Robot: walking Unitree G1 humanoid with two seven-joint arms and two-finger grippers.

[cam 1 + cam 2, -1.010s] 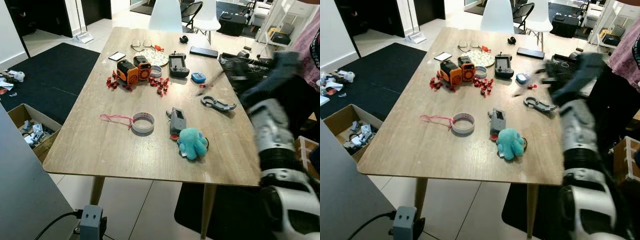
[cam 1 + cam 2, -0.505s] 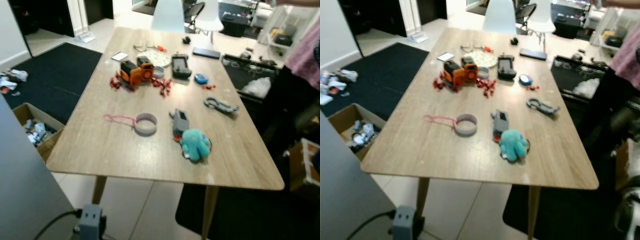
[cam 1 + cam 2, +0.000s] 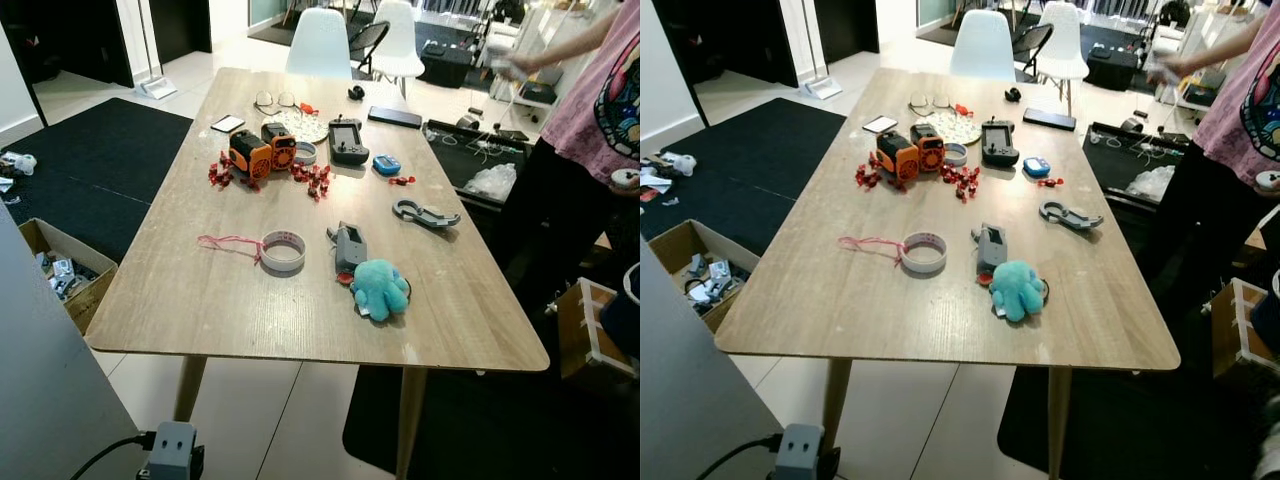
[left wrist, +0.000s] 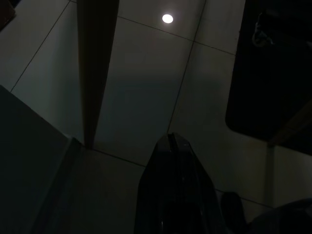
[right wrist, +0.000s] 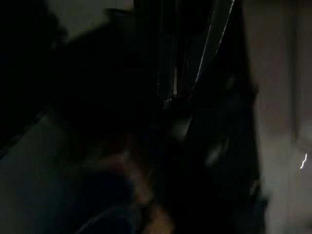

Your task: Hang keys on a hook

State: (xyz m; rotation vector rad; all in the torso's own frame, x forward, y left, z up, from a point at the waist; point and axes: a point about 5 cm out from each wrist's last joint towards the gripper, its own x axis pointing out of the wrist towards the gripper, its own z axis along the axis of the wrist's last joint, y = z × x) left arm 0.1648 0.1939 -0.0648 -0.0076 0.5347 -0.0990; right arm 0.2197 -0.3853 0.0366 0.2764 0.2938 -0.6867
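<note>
A grey key fob (image 3: 350, 245) with a teal octopus plush (image 3: 380, 288) attached lies on the wooden table (image 3: 200, 300), right of centre near the front. A grey carabiner clip (image 3: 425, 213) lies further right. My left gripper (image 4: 169, 141) hangs below the table over pale floor tiles, shut with nothing in it. In the dark, blurred right wrist view my right gripper (image 5: 169, 97) hangs low, its fingers meeting at the tips.
A tape roll (image 3: 283, 250) with a pink cord, orange gadgets (image 3: 262, 148), a black controller (image 3: 348, 140) and red bits lie on the table. A person in a pink shirt (image 3: 600, 90) stands at its right side. A cardboard box (image 3: 55, 265) sits on the floor left.
My right arm, raised over the table's right side a second ago, has dropped out of the head views. The camera has shifted slightly; the things on the table lie as before.
</note>
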